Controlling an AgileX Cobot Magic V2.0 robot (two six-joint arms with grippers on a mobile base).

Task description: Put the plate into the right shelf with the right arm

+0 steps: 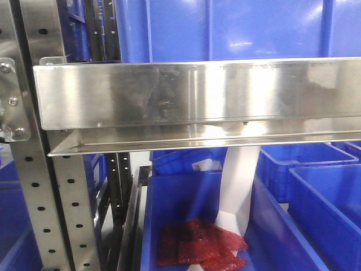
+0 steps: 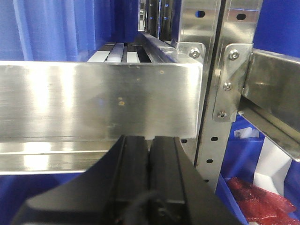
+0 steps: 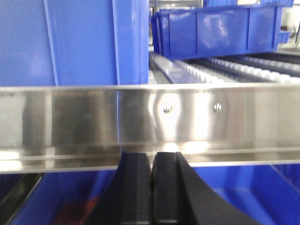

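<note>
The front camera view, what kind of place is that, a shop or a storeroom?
Most likely a storeroom or warehouse picking area. A stainless-steel rack with perforated uprights holds large blue plastic bins, one containing red packets. The right wrist view shows roller tracks under the bins, as in flow shelving.

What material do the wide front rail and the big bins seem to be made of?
The broad shiny silver front rail looks like polished stainless steel: it mirrors light and blue reflections. The large blue bin looks like glossy moulded plastic, with soft highlights and ribbed walls.
</note>
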